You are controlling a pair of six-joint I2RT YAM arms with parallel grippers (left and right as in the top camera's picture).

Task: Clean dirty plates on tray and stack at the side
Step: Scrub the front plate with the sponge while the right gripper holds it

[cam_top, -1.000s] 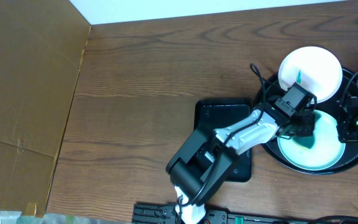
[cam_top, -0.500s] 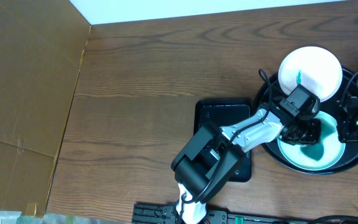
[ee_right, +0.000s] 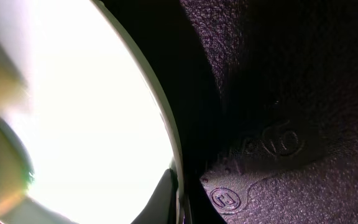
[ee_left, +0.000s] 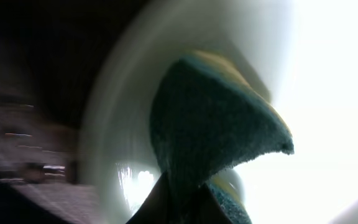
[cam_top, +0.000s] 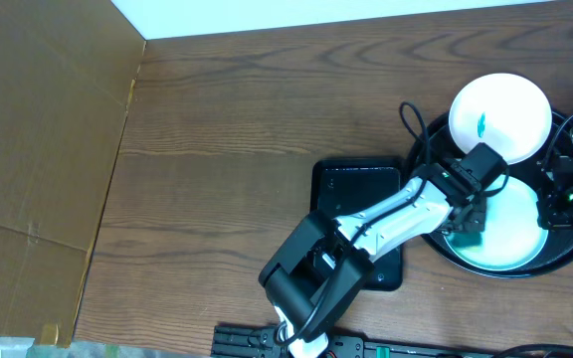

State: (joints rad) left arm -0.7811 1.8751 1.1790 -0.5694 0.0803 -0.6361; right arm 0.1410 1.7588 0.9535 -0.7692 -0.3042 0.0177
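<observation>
Two white plates lie in a round black tray (cam_top: pixel 436 244) at the right. The far plate (cam_top: pixel 500 117) has a small teal smear. My left gripper (cam_top: pixel 469 221) is shut on a green and yellow sponge (ee_left: pixel 216 124), which it presses onto the near plate (cam_top: pixel 510 239) close to its left rim. In the left wrist view the sponge fills the middle over the white plate (ee_left: pixel 328 93). My right gripper (cam_top: pixel 552 207) is shut on the near plate's right rim (ee_right: pixel 166 124), with the textured tray (ee_right: pixel 278 93) beside it.
A black square mat (cam_top: pixel 359 184) lies left of the tray, partly under my left arm. A large cardboard sheet (cam_top: pixel 38 149) covers the table's left side. Cables loop over the tray's far-left rim (cam_top: pixel 413 124).
My left gripper swept the sponge across the near plate to the right, then back to its left side. The teal patch seen there earlier no longer shows. The right gripper held still.
</observation>
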